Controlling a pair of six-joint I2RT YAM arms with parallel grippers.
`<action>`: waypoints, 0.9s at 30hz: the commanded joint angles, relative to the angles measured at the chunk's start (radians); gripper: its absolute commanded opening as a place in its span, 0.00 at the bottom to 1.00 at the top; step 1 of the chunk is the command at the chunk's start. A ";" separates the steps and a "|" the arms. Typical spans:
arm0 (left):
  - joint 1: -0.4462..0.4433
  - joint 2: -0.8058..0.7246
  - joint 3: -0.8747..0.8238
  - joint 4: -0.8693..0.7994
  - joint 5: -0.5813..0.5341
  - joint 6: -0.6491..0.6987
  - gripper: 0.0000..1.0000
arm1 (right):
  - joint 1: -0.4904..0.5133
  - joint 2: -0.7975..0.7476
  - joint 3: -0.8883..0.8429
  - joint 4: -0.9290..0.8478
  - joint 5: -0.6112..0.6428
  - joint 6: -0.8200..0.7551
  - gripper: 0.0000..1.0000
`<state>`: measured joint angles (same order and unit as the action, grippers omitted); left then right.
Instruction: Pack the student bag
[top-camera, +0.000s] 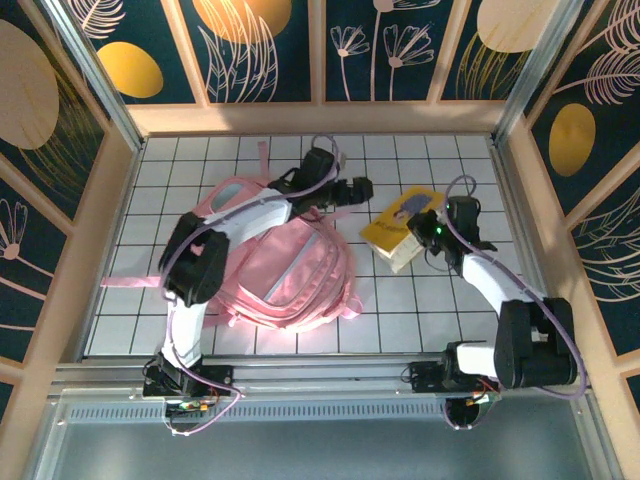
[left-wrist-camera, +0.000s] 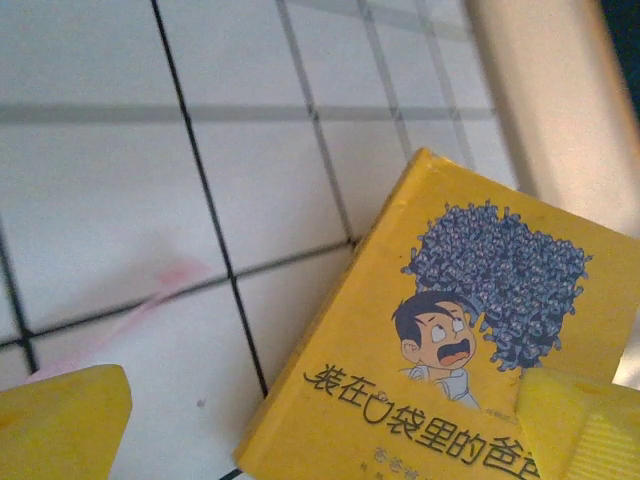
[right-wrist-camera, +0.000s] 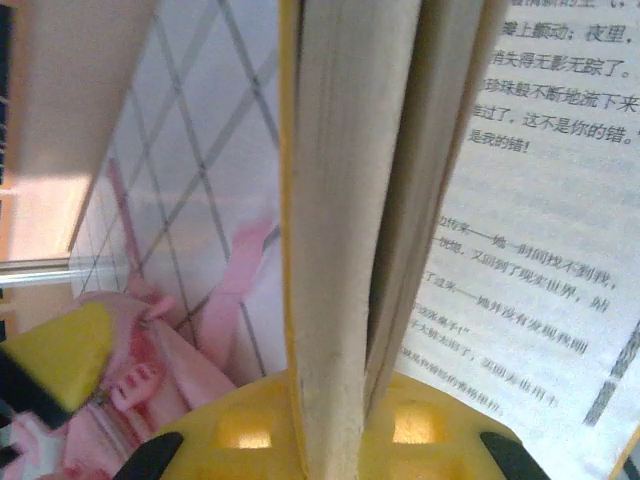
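The student bag (top-camera: 290, 270), a big soft pink backpack, lies flat left of the table's middle, and its pink fabric (right-wrist-camera: 150, 360) also appears in the right wrist view. A yellow book (top-camera: 392, 225) with a cartoon boy on its cover (left-wrist-camera: 440, 340) lies tilted just right of the bag. My left gripper (top-camera: 358, 188) hovers open between the bag's top and the book, its yellow fingertips (left-wrist-camera: 60, 420) holding nothing. My right gripper (top-camera: 422, 240) is shut on the book's right edge; a block of pages (right-wrist-camera: 350, 200) runs down between the jaws (right-wrist-camera: 335, 430), and a printed page falls open to the right.
The white gridded table (top-camera: 440, 310) is fenced by a wooden frame (top-camera: 520, 180) on three sides, close behind the book (left-wrist-camera: 540, 100). A pink strap (top-camera: 125, 282) trails left from the bag. A metal rail (top-camera: 320, 372) runs along the near edge by the arm bases.
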<state>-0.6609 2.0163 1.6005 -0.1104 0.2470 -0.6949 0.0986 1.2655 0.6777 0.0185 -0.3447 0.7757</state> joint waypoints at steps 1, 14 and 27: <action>0.022 -0.153 0.032 -0.071 -0.116 0.078 0.99 | 0.065 -0.112 0.142 -0.006 0.111 -0.134 0.00; 0.049 -0.520 -0.147 -0.209 -0.054 0.285 0.99 | 0.236 -0.187 0.299 0.184 -0.342 -0.296 0.00; 0.067 -0.926 -0.539 0.093 0.413 0.217 0.95 | 0.363 -0.174 0.378 0.140 -0.741 -0.323 0.00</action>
<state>-0.5953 1.1511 1.1133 -0.1711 0.4908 -0.4465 0.4381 1.1110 0.9871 0.1211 -0.9695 0.5079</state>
